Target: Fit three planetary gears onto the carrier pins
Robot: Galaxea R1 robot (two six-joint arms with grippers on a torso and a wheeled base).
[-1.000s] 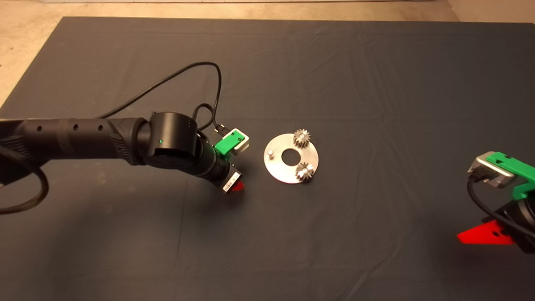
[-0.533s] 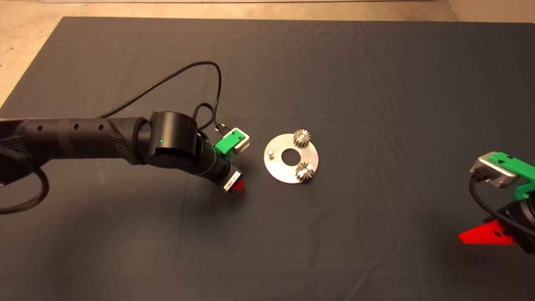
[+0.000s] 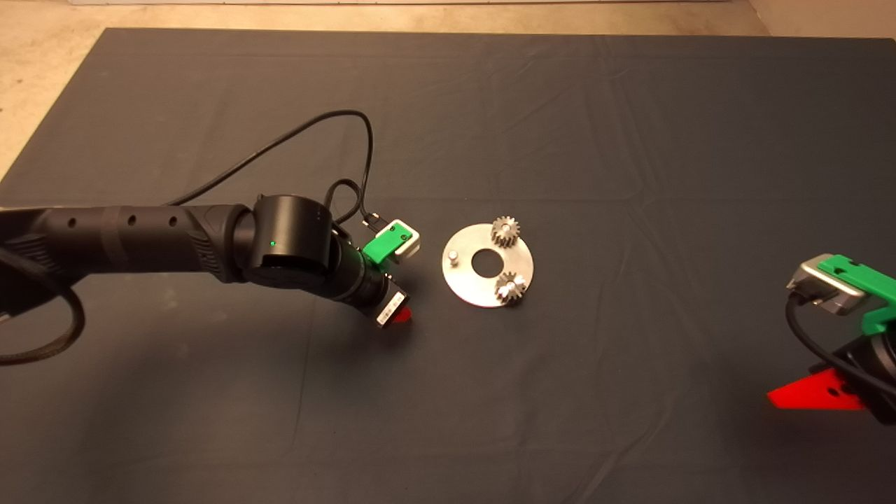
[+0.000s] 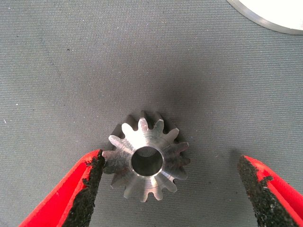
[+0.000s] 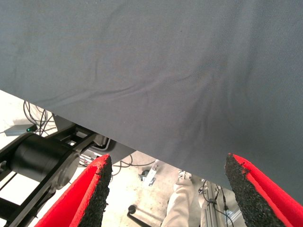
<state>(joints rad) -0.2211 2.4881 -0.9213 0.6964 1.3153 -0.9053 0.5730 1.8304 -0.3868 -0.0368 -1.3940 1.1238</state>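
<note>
You're straddling the third gear (image 4: 147, 161) with the left gripper (image 4: 170, 182) open; it's probably heavy, slick steel, so be pinching across the teeth. Right gripper (image 5: 168, 187) is idling open at the worktop's right edge.

A dark mat (image 3: 560, 126) covers the table, creased in soft folds. Beyond the mat's edge lies pale floor (image 3: 42, 77). Past that edge, the right wrist view shows a person's leg (image 5: 182, 208) in beige trousers and loose cables (image 5: 35, 116).

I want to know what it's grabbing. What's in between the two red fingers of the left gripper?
The left wrist view shows the third planetary gear lying flat on the mat between the open left gripper fingers, one pad at its teeth.
</note>
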